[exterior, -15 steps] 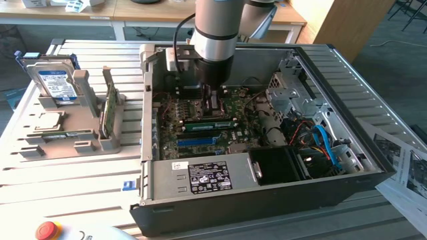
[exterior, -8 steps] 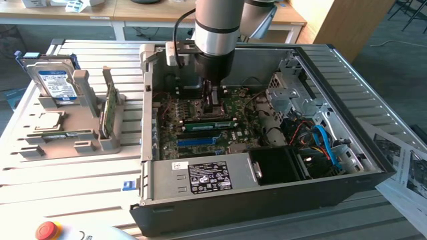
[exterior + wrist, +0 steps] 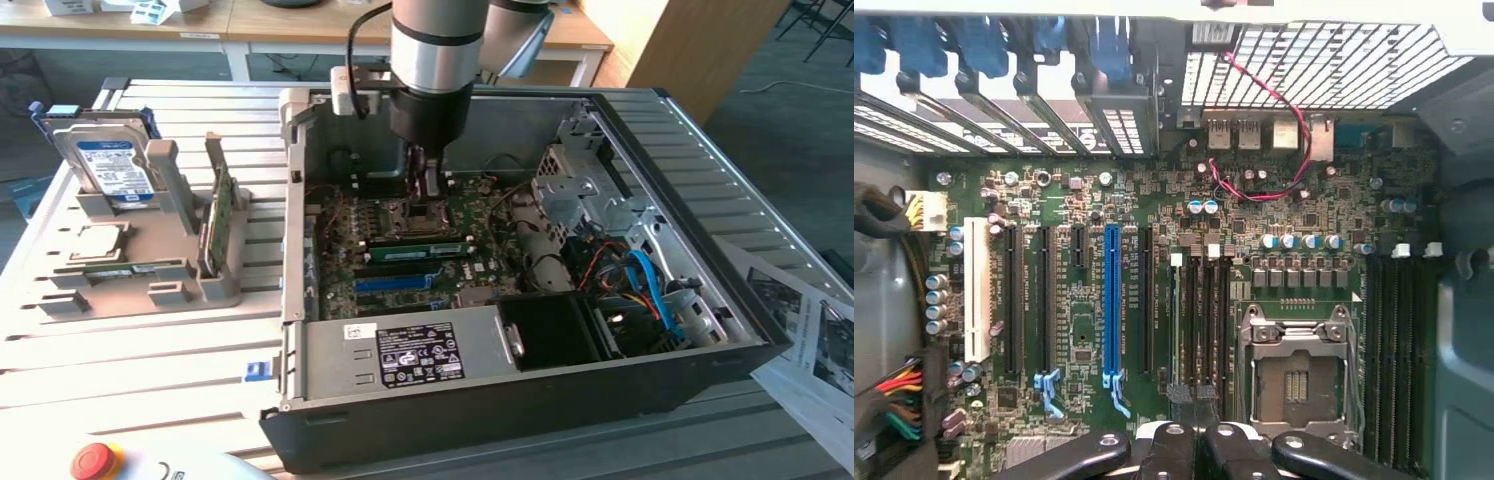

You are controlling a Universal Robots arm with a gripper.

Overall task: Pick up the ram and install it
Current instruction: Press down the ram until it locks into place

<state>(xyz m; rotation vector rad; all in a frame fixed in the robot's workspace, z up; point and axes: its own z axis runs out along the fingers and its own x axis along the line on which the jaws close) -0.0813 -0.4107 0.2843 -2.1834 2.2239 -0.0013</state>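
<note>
The arm is down inside the open computer case (image 3: 641, 330), its fingers (image 3: 430, 185) pressed together just above the motherboard (image 3: 400, 250) near the bare processor socket (image 3: 1296, 372); nothing is held between them that I can see; from the wrist view the closed fingers (image 3: 1194, 445) sit right over the memory slots (image 3: 1199, 320) beside that socket; a ram (image 3: 420, 250) stick lies seated in a slot on the board, just in front of the fingers; the blue expansion slot (image 3: 1113, 300) runs alongside, touching nothing; outside the case, toward the table's (image 3: 147, 370) edge on the exterior view's left, a grey holder (image 3: 167, 250) carries the hard drive (image 3: 110, 165) standing upright and a green card (image 3: 216, 215) on edge; a red button (image 3: 94, 460) sits at the table's near corner.
</note>
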